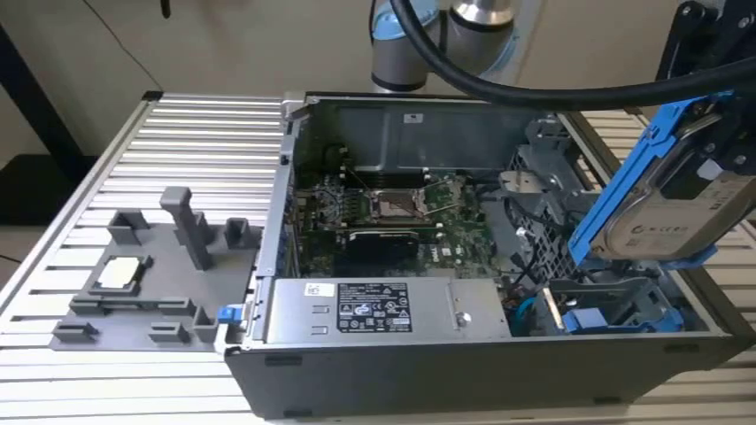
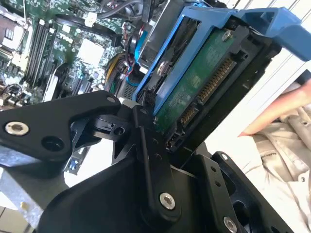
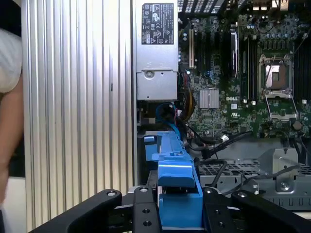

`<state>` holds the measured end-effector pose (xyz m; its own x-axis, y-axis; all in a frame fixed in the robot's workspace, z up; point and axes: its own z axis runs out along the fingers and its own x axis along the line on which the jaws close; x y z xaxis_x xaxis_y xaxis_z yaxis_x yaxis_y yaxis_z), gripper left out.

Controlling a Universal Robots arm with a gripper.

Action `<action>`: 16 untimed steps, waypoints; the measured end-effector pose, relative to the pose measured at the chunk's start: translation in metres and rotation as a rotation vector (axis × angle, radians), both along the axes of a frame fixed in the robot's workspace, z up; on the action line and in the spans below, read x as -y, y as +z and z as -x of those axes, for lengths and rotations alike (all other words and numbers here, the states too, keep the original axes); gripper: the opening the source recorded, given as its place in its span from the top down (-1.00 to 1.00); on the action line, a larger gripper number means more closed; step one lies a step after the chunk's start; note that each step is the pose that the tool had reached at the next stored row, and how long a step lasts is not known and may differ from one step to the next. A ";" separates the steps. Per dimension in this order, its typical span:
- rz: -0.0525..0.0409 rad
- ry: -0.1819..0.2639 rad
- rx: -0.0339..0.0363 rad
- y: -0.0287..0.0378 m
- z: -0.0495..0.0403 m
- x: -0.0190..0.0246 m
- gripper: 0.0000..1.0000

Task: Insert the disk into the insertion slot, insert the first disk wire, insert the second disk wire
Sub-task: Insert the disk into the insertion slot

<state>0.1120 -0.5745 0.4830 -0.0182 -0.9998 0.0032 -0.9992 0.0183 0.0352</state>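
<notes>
Disk (image 1: 661,217), blue-framed, hangs tilted above the insertion slot (image 1: 614,305) at the exterior view's right end of the computer case (image 1: 473,376). The gripper (image 3: 180,213) has its fingers (image 3: 145,213) clamped on the disk's broad faces. Seating it well likely means squaring the frame to the bay before lowering.

The counter (image 1: 177,133) is built of silver aluminium slats laid side by side, and their ridges catch a soft, even light with no hard shadows. Behind the counter rises a plain beige wall (image 1: 260,44), bare and matt. Off the counter's far corner, at the exterior view's left, a black post (image 1: 42,102) slants upward. In the first wrist view the counter's ribs (image 3: 73,97) gleam pale grey.
</notes>
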 end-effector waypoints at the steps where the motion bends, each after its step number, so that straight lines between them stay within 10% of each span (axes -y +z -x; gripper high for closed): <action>1: 0.0001 0.000 0.0011 -0.0007 0.0000 0.0000 0.35; 16: 0.0001 0.000 0.0023 -0.0115 0.0000 0.0000 0.35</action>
<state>0.1120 -0.5745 0.4715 -0.0181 -0.9998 0.0032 -0.9993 0.0182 0.0329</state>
